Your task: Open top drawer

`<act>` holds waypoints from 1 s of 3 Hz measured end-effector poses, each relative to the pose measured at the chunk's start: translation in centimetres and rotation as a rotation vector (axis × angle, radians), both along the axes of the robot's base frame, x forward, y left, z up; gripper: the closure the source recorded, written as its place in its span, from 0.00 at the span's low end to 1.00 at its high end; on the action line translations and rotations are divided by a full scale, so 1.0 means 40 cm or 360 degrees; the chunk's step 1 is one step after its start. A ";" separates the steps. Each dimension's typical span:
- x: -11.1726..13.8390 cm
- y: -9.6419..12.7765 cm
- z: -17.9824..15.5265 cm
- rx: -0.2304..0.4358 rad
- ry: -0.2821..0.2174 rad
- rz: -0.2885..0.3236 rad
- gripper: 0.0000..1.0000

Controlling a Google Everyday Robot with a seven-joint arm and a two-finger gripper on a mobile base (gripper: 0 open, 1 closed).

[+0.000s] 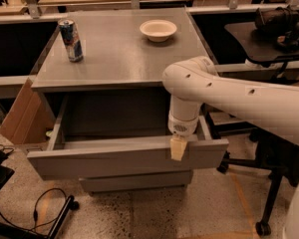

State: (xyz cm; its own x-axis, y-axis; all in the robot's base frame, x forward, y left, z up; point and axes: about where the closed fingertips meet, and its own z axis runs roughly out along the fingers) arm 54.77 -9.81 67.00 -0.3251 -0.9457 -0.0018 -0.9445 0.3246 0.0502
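Note:
The top drawer (pixel 114 162) of the grey cabinet (pixel 119 54) stands pulled far out, and its shallow grey tray shows inside. My gripper (pixel 178 148) hangs from the white arm (pixel 239 98) at the right part of the drawer's front edge, with its tan tip lying over the front panel. A lower grey drawer (pixel 134 182) shows just beneath the pulled-out front and sits closed.
A blue drink can (pixel 71 33) and a white bowl (pixel 158 30) stand on the cabinet top. A cardboard piece (pixel 20 114) leans at the cabinet's left. An office chair base (pixel 266 203) is on the right, and cables (pixel 35 208) lie on the floor at the left.

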 end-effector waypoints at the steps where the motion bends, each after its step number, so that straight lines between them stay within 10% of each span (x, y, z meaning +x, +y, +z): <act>1: -0.001 0.000 -0.003 -0.0001 0.0003 0.0000 0.83; 3: -0.003 -0.001 -0.005 -0.0002 0.0007 0.0001 0.37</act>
State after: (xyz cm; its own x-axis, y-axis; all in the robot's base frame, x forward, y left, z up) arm 54.67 -9.86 66.80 -0.3247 -0.9458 0.0009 -0.9444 0.3243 0.0536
